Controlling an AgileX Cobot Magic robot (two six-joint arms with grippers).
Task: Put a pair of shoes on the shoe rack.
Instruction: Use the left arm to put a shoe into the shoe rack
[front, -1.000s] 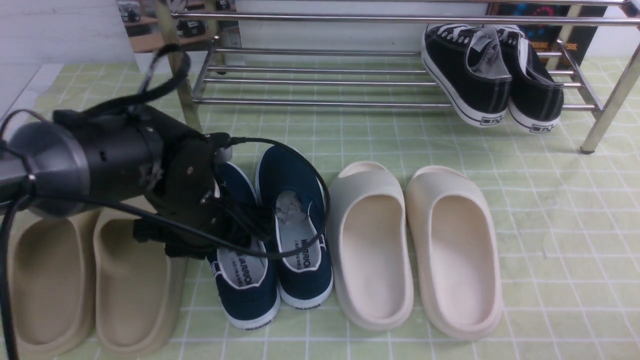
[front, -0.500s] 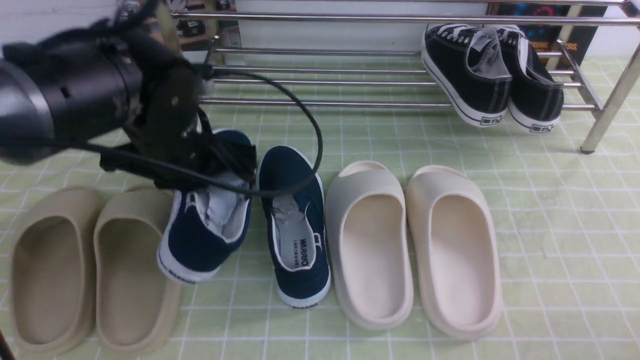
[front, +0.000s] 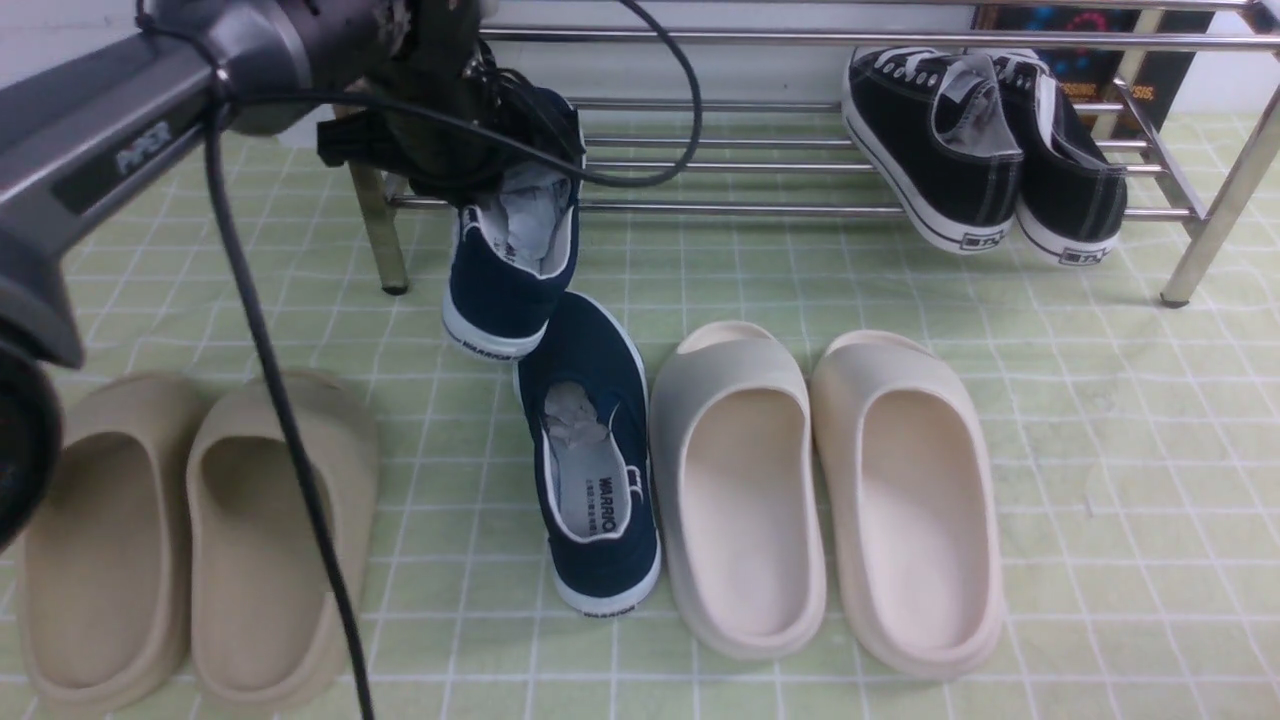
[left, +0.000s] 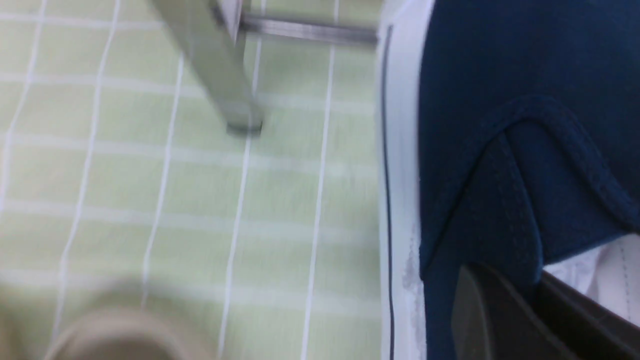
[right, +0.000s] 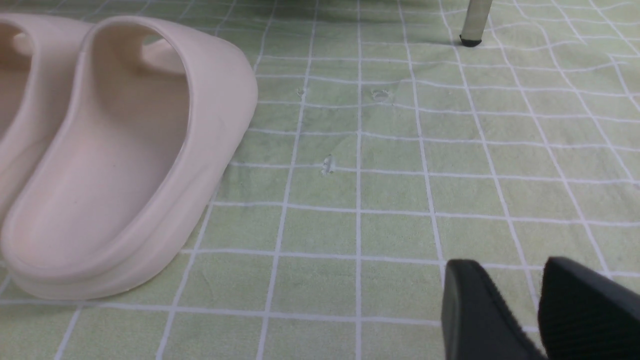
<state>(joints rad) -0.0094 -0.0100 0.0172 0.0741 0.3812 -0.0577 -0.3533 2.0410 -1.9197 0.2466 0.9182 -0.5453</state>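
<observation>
My left gripper (front: 500, 150) is shut on the side wall of one navy slip-on (front: 505, 290) and holds it in the air, toe up and heel down. It hangs just in front of the left end of the chrome shoe rack (front: 750, 208). In the left wrist view the fingers (left: 480, 310) pinch the navy canvas (left: 500, 100), one outside and one inside by the paper stuffing. The other navy slip-on (front: 590, 380) lies on the green mat below it, toe toward the rack. My right gripper (right: 525, 270) hangs over bare mat, its jaws a little apart and empty.
Black lace-up sneakers (front: 940, 150) lean on the rack's right end. Cream slides (front: 740, 500) lie right of the navy shoe, both at least partly showing in the right wrist view (right: 110, 165). Beige slides (front: 100, 540) lie at front left. The rack's left leg (front: 385, 240) stands beside the held shoe.
My left gripper has lifted one navy slip-on off the mat and carried it up and forward to the rack's left end. The other navy shoe stayed on the mat.
</observation>
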